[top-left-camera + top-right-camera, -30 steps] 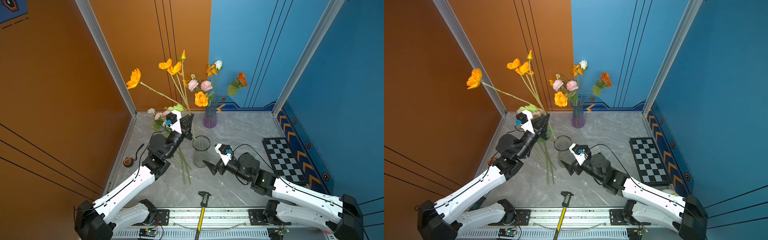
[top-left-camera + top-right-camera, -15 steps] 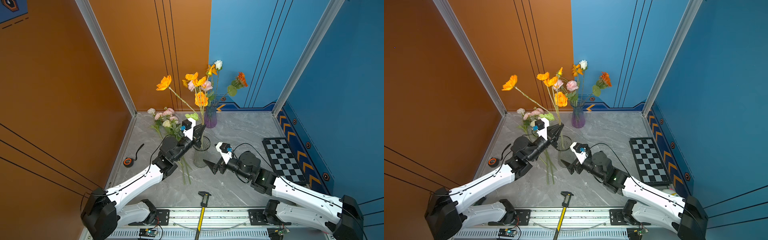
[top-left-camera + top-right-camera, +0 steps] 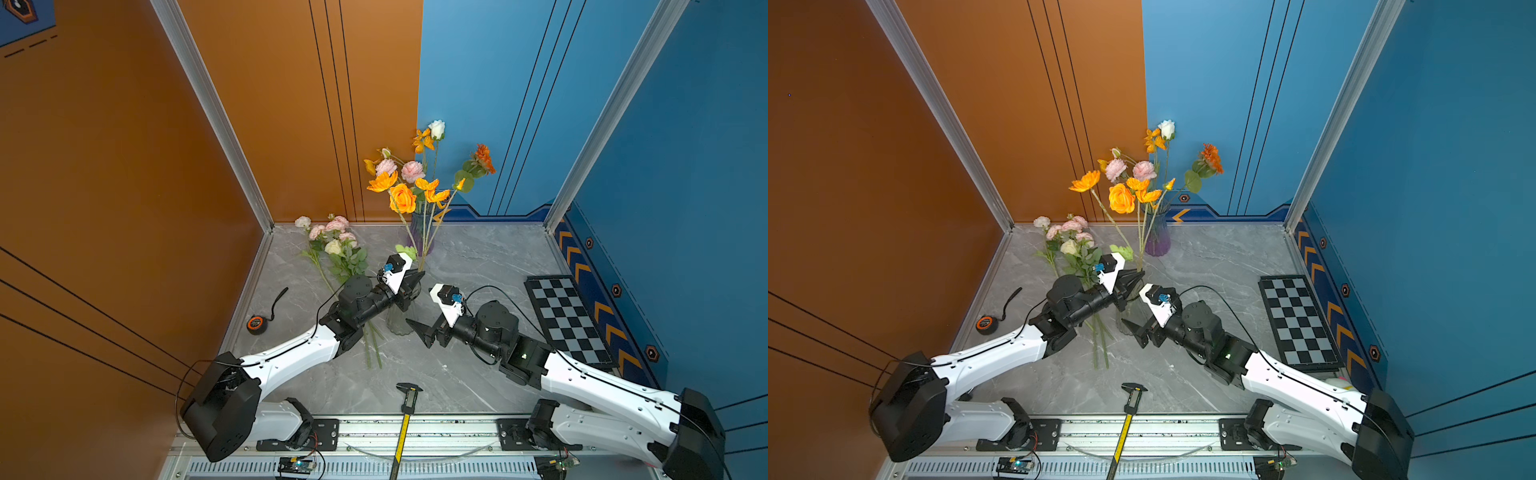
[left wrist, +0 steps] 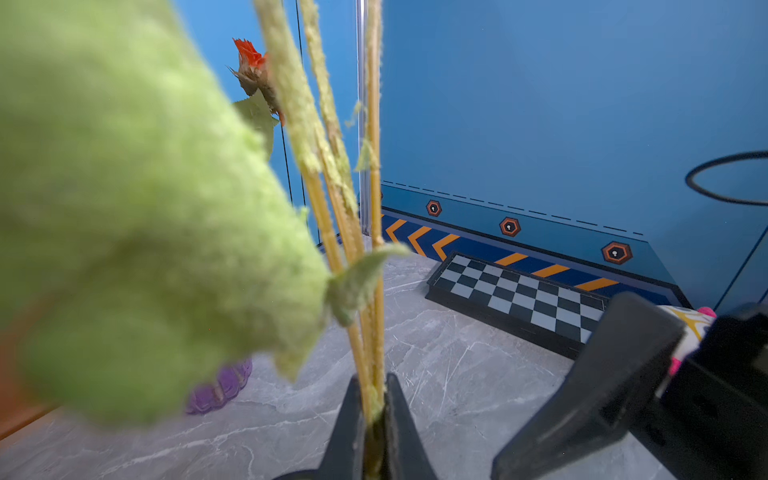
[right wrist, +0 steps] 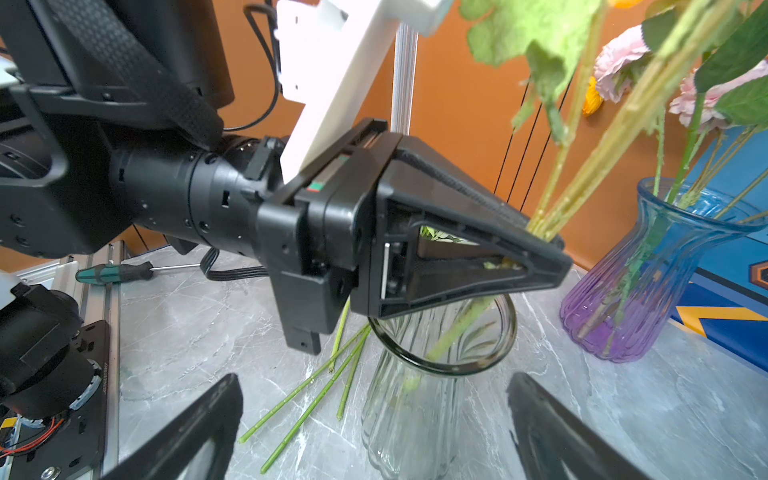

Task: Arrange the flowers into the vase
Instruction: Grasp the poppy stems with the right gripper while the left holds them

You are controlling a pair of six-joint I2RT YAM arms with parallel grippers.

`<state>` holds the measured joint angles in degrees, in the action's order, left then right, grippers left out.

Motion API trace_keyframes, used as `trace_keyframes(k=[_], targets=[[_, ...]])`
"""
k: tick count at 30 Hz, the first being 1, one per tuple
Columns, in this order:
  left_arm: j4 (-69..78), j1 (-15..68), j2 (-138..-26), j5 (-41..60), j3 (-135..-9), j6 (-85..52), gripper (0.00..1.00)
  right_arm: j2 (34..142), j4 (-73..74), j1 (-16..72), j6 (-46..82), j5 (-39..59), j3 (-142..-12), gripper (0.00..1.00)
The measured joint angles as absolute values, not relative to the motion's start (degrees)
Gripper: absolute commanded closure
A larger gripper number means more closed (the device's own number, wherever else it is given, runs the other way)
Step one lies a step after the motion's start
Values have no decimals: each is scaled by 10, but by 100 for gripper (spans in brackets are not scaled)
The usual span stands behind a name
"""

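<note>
My left gripper (image 3: 417,277) (image 3: 1137,276) (image 4: 371,382) is shut on a bunch of thin stems of orange flowers (image 3: 432,192) (image 4: 365,291), just above the clear glass vase (image 3: 398,325) (image 5: 419,407). The stems' lower ends reach down into that vase's mouth. My right gripper (image 3: 418,333) (image 3: 1133,332) (image 5: 374,436) is open, its fingers standing wide near the vase's top without touching it. More pink and cream flowers (image 3: 337,242) lie on the table, their stems (image 5: 316,395) beside the vase.
A purple-blue vase (image 3: 422,243) (image 5: 648,291) holding several flowers stands at the back. A chessboard (image 3: 569,320) lies on the right, a tape measure (image 3: 255,323) on the left, a caliper (image 3: 409,399) at the front edge, and a screwdriver (image 5: 124,272) near the rail.
My left gripper has carried the orange flowers to the right and down over the clear vase, and the stems now stand more upright. The right arm has stayed still.
</note>
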<state>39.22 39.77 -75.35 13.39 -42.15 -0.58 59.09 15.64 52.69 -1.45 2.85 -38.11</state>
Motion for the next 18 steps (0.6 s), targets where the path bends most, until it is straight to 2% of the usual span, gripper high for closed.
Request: trace_keyframes(k=[7, 15, 18], targets=[[361, 397, -750, 138, -415, 8, 81, 614, 157, 525, -15, 33, -381, 0], [316, 393, -718, 140, -403, 11, 77, 617, 157, 525, -15, 36, -381, 0], [307, 392, -701, 140, -400, 11, 66, 616, 157, 525, -15, 35, -381, 0]])
